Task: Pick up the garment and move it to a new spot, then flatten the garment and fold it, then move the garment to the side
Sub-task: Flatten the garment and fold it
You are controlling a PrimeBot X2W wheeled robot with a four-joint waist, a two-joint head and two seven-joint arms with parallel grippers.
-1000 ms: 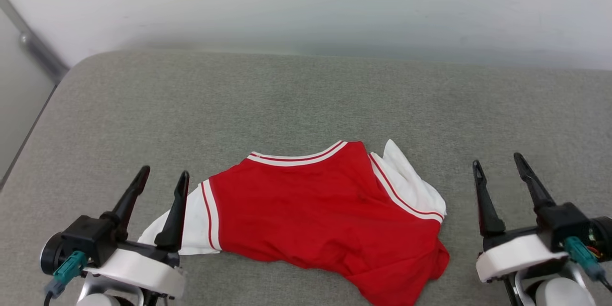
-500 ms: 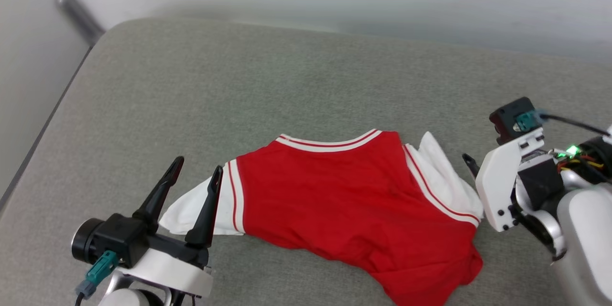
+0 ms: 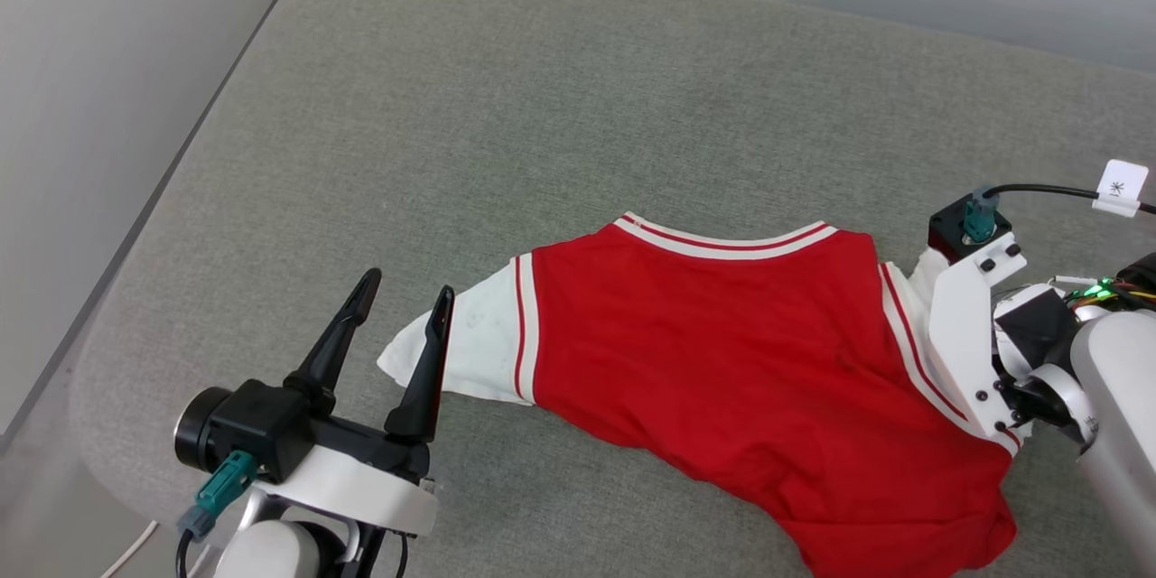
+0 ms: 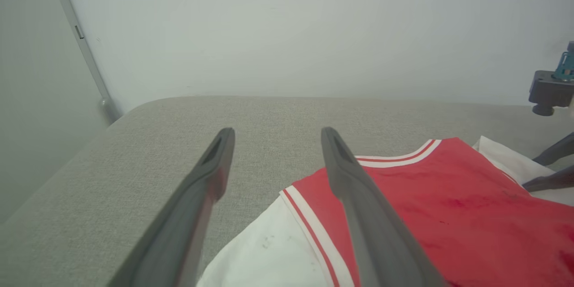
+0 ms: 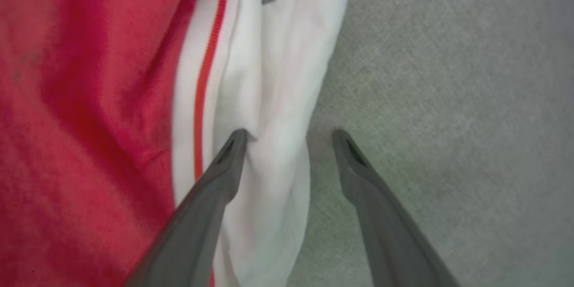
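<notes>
The garment (image 3: 722,361), a red jersey with white sleeves and striped trim, lies rumpled on grey fabric.

One red sports jersey with white sleeves and striped trim (image 3: 741,361), lying between the two grippers. Two white sleeves: one sleeve (image 3: 470,352) just beside the left gripper (image 3: 407,284), the other sleeve (image 5: 278,98) at the right gripper (image 5: 289,132) fingertips. Two grippers, two long dark fingers (image 4: 358,197) each, four in all. Two teal cable plugs, one plug (image 3: 217,483) behind the left gripper, second plug (image 3: 978,221) behind the right. One white paper tag (image 3: 1120,187) on the cable behind the right gripper. One grey woven cushion (image 3: 542,108) under both.
</notes>
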